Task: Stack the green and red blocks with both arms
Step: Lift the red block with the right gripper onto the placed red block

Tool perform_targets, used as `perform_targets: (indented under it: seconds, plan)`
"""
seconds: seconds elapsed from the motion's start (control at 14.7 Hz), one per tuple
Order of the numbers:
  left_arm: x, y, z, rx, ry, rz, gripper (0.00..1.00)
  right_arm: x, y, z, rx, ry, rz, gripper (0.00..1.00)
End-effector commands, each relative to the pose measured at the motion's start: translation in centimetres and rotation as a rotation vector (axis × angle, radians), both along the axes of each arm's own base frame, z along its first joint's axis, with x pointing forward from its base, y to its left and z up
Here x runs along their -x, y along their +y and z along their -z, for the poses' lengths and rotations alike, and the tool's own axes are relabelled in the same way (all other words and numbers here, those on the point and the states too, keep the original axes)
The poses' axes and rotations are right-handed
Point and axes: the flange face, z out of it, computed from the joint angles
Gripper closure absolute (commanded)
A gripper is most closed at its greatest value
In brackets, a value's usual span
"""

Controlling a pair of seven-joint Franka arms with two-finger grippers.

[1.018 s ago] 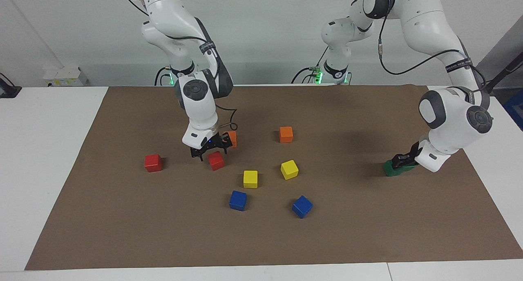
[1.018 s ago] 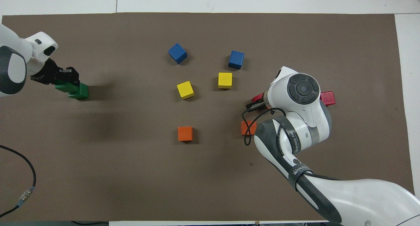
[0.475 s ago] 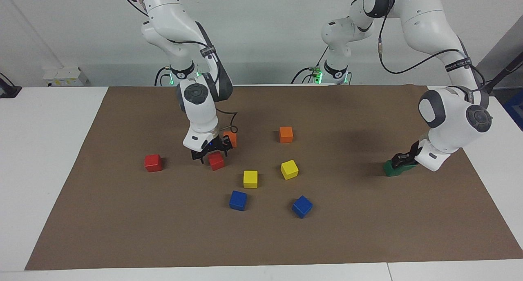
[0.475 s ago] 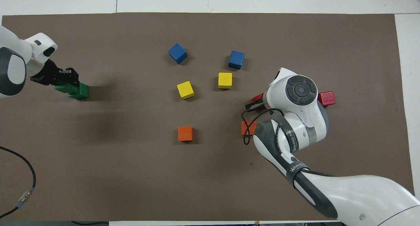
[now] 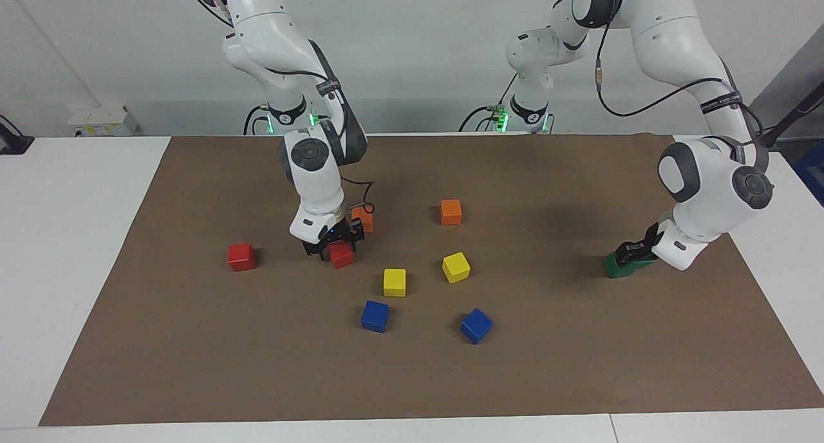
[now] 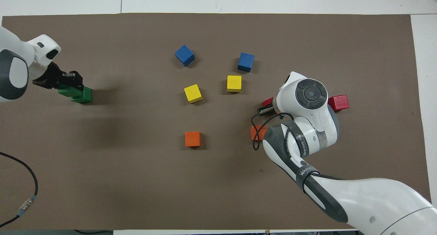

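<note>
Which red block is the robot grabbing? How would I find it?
Look on the brown mat toward the right arm's end. Two red blocks sit there; it's the red block under the right end effector, beside an orange block. The other red block sits alone.

On the brown mat (image 5: pixel 579 366) — two orange cubes (image 5: pixel 450 212), two yellow cubes (image 5: pixel 394 282), two blue cubes (image 5: pixel 374 316) — spread apart mid-mat.

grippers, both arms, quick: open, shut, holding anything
Left gripper: shut on the upper dark green glossy cube, resting on the other green cube.
Right gripper: down around a bright red glossy cube; grip cannot be told.
</note>
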Motion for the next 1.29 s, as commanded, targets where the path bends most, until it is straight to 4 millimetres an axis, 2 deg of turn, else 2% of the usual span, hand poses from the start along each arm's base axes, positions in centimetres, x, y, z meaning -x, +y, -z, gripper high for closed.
perform_targets:
  seconds: [0.0,0.27,0.41,0.61,0.75,0.88,0.95,1.09,1.22]
  plan:
    - [1.0,-0.1,-0.6,-0.014,-0.015,0.01,1.0,-0.3,-0.5,-0.1,0.01,0.003,0.002,1.0]
    - [1.1,0.1,-0.6,-0.02,-0.014,0.01,1.0,-2.2,-2.2,-3.5,0.026,0.03,0.03,1.0]
    - [1.2,0.0,-0.2,-0.021,-0.019,0.011,1.0,-3.7,-3.6,-6.1,0.032,0.043,0.048,1.0]
    - [1.6,0.1,0.2,-0.023,-0.029,0.008,1.0,-5.8,-7.5,-10.9,0.039,0.054,0.059,1.0]
    - [1.6,-0.1,0.2,-0.023,-0.029,0.011,1.0,-6.4,-12.1,-13.0,0.038,0.034,0.081,1.0]
    - [1.6,0.1,0.2,-0.024,-0.029,0.009,1.0,-6.7,-18.2,-13.1,0.039,0.038,0.108,1.0]
    - [1.7,0.1,0.3,-0.024,-0.028,0.009,1.0,-6.4,-20.3,-13.0,0.039,0.044,0.1,1.0]
    - [1.7,0.2,0.4,-0.024,-0.025,0.008,1.0,-5.2,-22.3,-12.1,0.042,0.06,0.09,1.0]
    - [1.7,0.1,0.4,-0.023,-0.023,0.009,1.0,-4.2,-22.4,-11.0,0.042,0.054,0.08,1.0]
